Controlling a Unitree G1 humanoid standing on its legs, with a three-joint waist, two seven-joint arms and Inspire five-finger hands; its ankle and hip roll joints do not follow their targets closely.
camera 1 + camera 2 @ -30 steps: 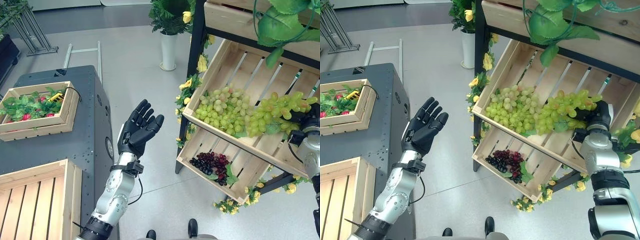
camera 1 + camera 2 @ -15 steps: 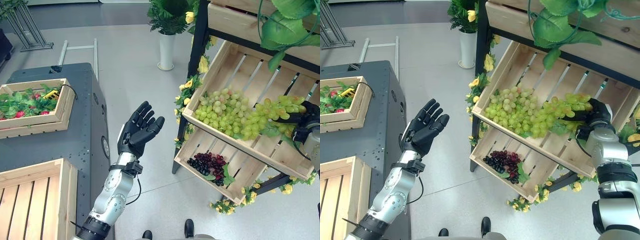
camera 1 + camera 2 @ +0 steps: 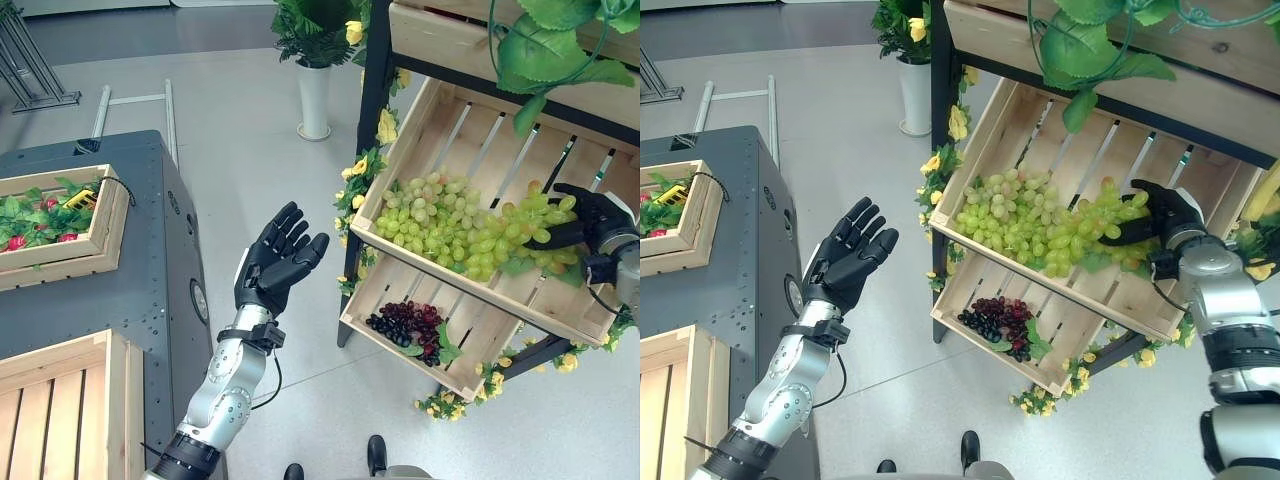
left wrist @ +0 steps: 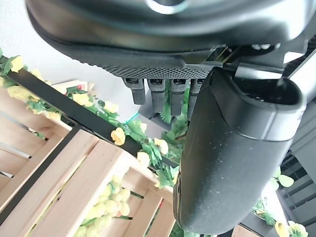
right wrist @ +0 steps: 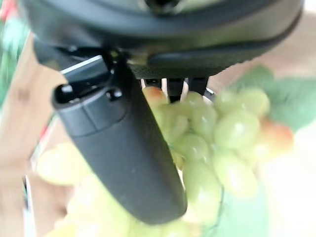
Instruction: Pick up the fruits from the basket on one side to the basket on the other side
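Fingers of my right hand point(image 3: 1168, 212) are spread over the end of a bunch of green grapes point(image 3: 520, 228), thumb and fingers open, not gripping the fruit; my right wrist view shows grapes between thumb and fingers. That bunch lies in the upper slatted wooden crate point(image 3: 470, 150) on the black-framed stand, at its right end, touching a larger heap of green grapes point(image 3: 425, 215) to its left in the same crate. Below it, a lower crate point(image 3: 395, 290) holds a bunch of dark grapes point(image 3: 400, 322) with a green leaf beside it.

Left hand point(image 3: 275, 262): raised over the floor between the grey cabinet point(image 3: 150, 290) and the stand, palm up, fingers straight and spread, holding nothing.

On the cabinet top: a small wooden tray point(image 3: 60, 262) with green leaves and red fruit at the far side, and a slatted wooden basket point(image 3: 60, 420) at the near edge. A white vase point(image 3: 313, 100) with greenery stands on the floor beyond the stand.
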